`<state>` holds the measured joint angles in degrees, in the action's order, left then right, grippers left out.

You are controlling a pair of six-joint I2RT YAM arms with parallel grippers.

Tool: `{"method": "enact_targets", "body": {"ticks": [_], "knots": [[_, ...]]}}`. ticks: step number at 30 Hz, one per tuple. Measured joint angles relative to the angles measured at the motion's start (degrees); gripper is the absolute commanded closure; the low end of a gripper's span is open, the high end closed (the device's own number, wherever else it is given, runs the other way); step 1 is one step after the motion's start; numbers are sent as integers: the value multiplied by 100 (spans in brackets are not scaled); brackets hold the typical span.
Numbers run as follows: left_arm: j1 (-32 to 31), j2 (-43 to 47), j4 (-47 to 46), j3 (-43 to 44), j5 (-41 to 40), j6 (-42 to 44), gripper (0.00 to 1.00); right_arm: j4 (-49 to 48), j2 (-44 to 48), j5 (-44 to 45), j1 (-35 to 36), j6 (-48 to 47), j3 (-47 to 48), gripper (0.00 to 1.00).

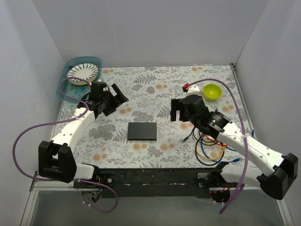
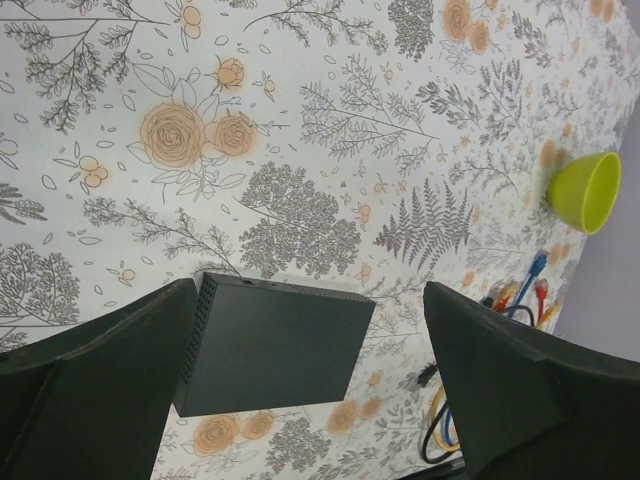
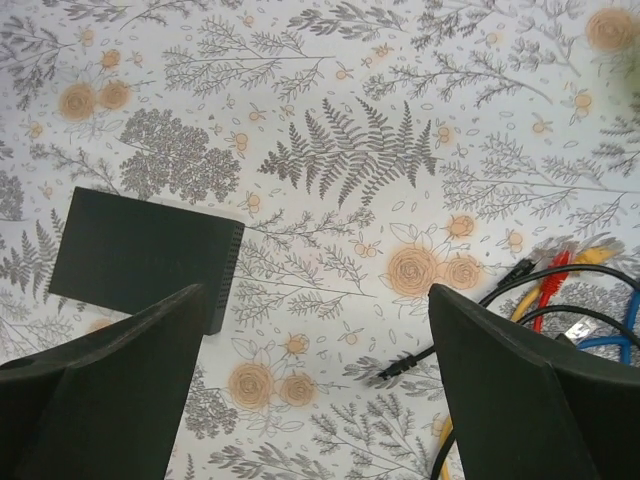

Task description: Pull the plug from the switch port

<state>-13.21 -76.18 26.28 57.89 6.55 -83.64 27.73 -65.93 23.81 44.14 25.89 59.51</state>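
Observation:
The switch is a flat black box lying in the middle of the flowered table, with no cable showing in it. It also shows in the left wrist view and the right wrist view. A black plug on a thin black cable lies loose on the table right of the switch, apart from it; it also shows in the right wrist view. My left gripper is open and empty, raised behind and left of the switch. My right gripper is open and empty, raised right of the switch, above the plug.
A tangle of coloured cables lies at the front right. A yellow-green bowl sits at the back right. A striped plate rests in a blue tray at the back left.

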Motion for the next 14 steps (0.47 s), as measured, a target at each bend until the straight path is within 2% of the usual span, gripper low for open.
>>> {"method": "enact_targets", "body": {"ticks": [7, 14], "knots": [[-4, -155, 109, -20, 63, 313, 2, -175, 752, 710, 455, -426, -774, 2], [-164, -374, 114, -76, 306, 560, 2, -632, 1668, 876, 507, -743, -1462, 1]]}}
